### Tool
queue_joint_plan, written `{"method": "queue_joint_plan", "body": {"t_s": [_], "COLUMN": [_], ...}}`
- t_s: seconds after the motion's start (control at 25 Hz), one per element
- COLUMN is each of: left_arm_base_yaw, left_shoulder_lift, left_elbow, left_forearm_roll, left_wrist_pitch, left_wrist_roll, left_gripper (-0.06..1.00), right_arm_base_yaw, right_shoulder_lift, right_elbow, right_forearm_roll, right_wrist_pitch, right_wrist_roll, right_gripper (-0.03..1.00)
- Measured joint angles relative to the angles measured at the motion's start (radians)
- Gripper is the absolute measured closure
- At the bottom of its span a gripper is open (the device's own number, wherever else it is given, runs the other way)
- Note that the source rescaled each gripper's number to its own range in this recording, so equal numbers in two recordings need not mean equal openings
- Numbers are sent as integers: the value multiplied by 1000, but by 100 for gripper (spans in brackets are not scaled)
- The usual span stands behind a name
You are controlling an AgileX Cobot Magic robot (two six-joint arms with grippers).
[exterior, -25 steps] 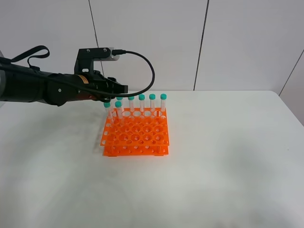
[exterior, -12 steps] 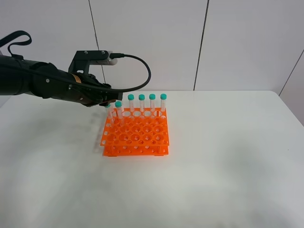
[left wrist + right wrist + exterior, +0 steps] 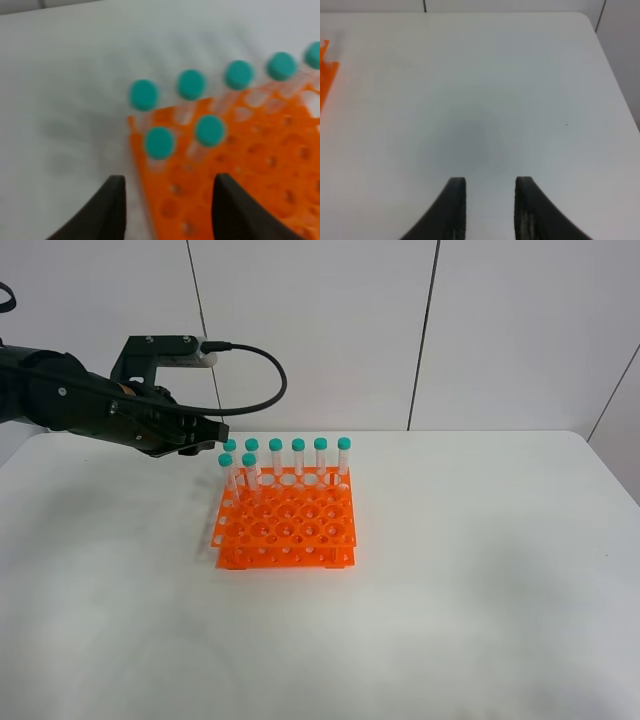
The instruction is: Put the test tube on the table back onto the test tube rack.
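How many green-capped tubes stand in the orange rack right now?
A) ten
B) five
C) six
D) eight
D: the high view shows six caps along the back row of the test tube rack and two more in the next row at its left end, eight in all.

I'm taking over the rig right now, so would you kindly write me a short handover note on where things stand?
Left gripper: open, empty, hovering beside the back-left corner of the test tube rack.
Right gripper: jaws apart, nothing between them, over bare table.
Tubes: eight green-capped tubes stand upright in the rack, six in the back row and two in the next.
Done: no tube lies on the visible table, so the placement looks complete.
Left: back the left arm off and confirm.
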Motion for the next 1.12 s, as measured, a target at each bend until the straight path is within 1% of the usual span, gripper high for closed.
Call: {"method": "queue_joint_plan", "body": {"t_s": [0.28, 0.52, 0.64, 0.72, 0.84, 1.12], "left_arm_base_yaw": [145, 233, 274, 292, 299, 300], "left_shoulder_lift": [0, 0, 0, 0, 0, -12], "left_elbow": [0, 0, 0, 0, 0, 0], "left_forearm_roll": [4, 11, 18, 45, 79, 81], "left_wrist_pitch": [37, 63, 107, 150, 193, 234], "left_wrist_roll": [0, 0, 0, 0, 0, 0], "left_gripper": [-5, -5, -5, -5, -5, -5], "right_arm_base_yaw": [0, 0, 0, 0, 0, 0], "right_shoulder_lift": [0, 0, 0, 0, 0, 0], "right_elbow": [0, 0, 0, 0, 0, 0], "right_forearm_roll": [0, 0, 0, 0, -5, 0], "right_wrist_pitch": [0, 0, 0, 0, 0, 0], "right_wrist_roll": [0, 0, 0, 0, 0, 0], "right_gripper": [61, 61, 61, 61, 61, 61]}}
